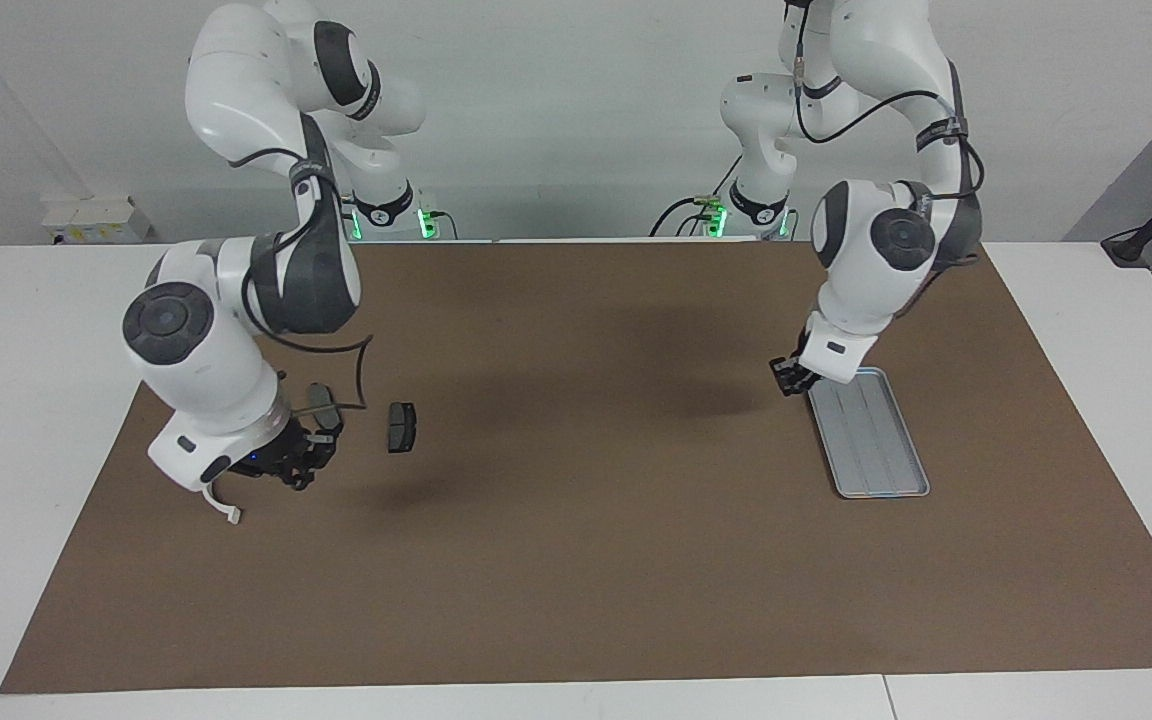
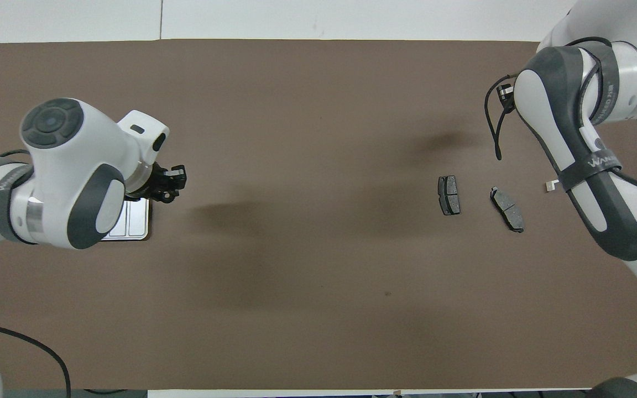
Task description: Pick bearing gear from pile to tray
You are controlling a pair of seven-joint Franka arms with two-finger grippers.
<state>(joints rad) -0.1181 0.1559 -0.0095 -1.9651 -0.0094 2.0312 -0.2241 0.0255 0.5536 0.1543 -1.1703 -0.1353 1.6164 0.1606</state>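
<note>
my left gripper point(image 1: 788, 378) hung in the air just above the edge of the tray point(image 1: 876, 450), at the corner of the tray nearest the robots. its fingers were drawn in close together, not fully meeting, and i could not make out whether any small part sat between them. in the overhead view my left wrist covered most of the tray point(image 2: 136, 224), leaving only one corner showing, with the left gripper point(image 2: 170, 182) poking out beside it over the brown mat point(image 1: 576, 560).

my right gripper point(image 1: 294, 465) was raised over the mat at the right arm's end of the table, its fingertips a little apart, most likely closed on something that i could not see. two dark grey brake pads lay flat on the mat there: one brake pad point(image 1: 401, 427) just beside my right gripper, toward the middle of the table, and the other brake pad point(image 2: 507, 208) close to it, largely hidden by my right wrist in the facing view. a small white piece point(image 2: 548, 187) lay near the second pad.
</note>
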